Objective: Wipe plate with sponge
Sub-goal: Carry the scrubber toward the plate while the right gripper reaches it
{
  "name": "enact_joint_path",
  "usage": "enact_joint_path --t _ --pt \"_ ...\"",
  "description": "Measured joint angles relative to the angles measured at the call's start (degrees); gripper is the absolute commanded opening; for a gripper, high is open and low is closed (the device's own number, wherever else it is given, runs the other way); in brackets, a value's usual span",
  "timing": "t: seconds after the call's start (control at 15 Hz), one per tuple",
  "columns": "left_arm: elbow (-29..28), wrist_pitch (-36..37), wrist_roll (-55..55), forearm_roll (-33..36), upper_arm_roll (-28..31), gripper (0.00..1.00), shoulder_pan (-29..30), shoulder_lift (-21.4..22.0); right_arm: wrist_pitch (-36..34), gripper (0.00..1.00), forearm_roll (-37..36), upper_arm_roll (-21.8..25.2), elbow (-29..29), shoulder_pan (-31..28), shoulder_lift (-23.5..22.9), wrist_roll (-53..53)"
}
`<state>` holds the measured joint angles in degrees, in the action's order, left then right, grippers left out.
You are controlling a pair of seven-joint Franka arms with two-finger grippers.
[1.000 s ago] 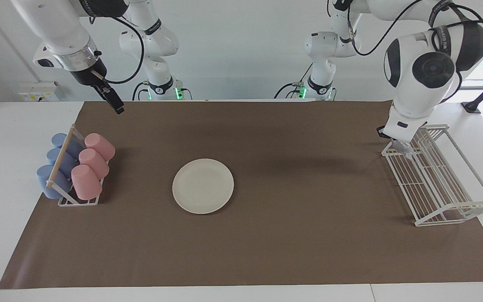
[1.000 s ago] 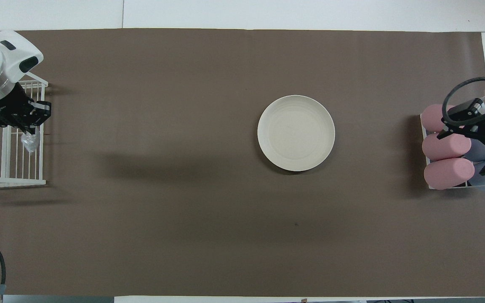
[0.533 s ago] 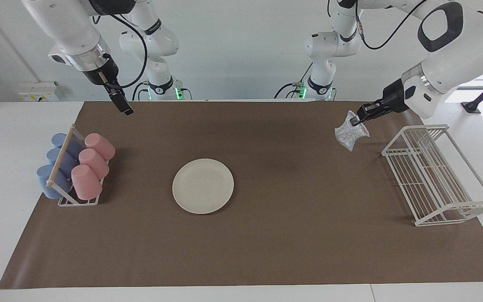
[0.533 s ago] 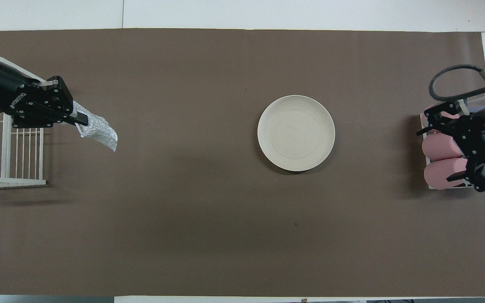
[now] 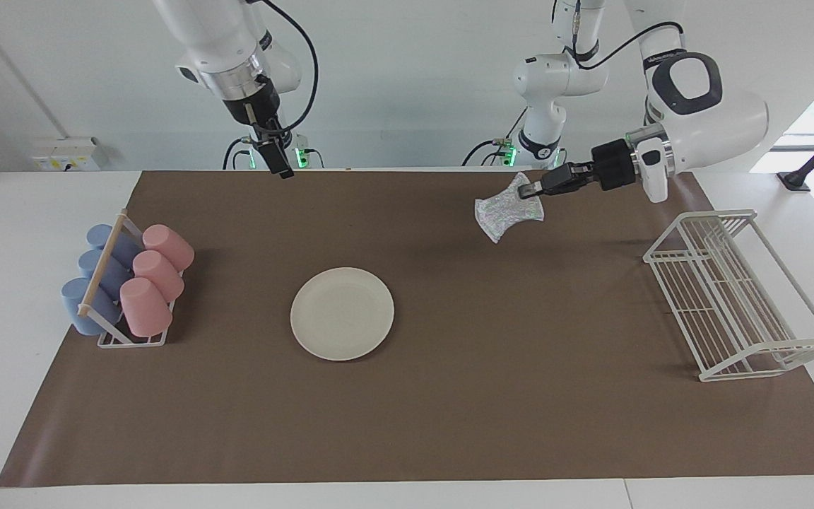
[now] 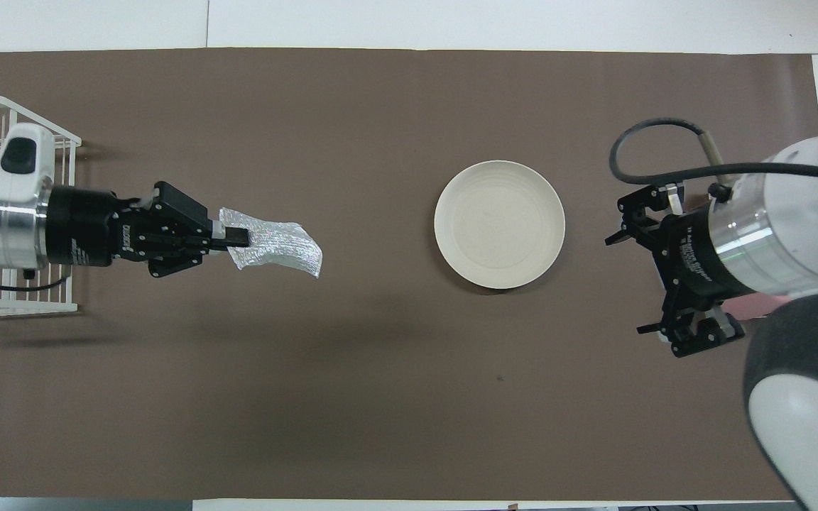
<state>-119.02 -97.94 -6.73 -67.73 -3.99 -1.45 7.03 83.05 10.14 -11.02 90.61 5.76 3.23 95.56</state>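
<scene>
Silvery, glittery mesh sponge (image 6: 277, 246) hangs pinched by one edge in my left gripper (image 6: 237, 237), up in the air over the bare brown paper mat (image 6: 352, 369), well apart from the round cream-white plate (image 6: 499, 224). The plate lies flat mid-mat with nothing on it. My right gripper (image 6: 633, 284) hovers over the mat just beside the plate, fingers spread wide, holding nothing

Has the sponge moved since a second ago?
Yes. The sponge, held by the left end effector, has left the wire rack and travelled over the mat toward the plate, though not yet above it.
</scene>
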Motion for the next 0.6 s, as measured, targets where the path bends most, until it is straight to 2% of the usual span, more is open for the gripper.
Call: enact_joint_path --t 0.13,0.27,0.6 --pt "-5.8 -1.1 5.9 -3.6 -0.2 0.0 -3.1 3.1 3.9 1.0 0.0 -0.2 0.1 5.1 0.0 9.7" --pt "-8.6 -1.3 11.9 -7.2 -0.3 0.0 -5.7 4.2 8.4 1.0 0.0 -0.4 0.7 10.0 0.0 17.4" --pt "-11.6 5.2 25.9 -12.2 0.3 0.0 -6.2 3.5 12.9 1.0 0.0 -0.5 2.9 15.4 0.1 23.3"
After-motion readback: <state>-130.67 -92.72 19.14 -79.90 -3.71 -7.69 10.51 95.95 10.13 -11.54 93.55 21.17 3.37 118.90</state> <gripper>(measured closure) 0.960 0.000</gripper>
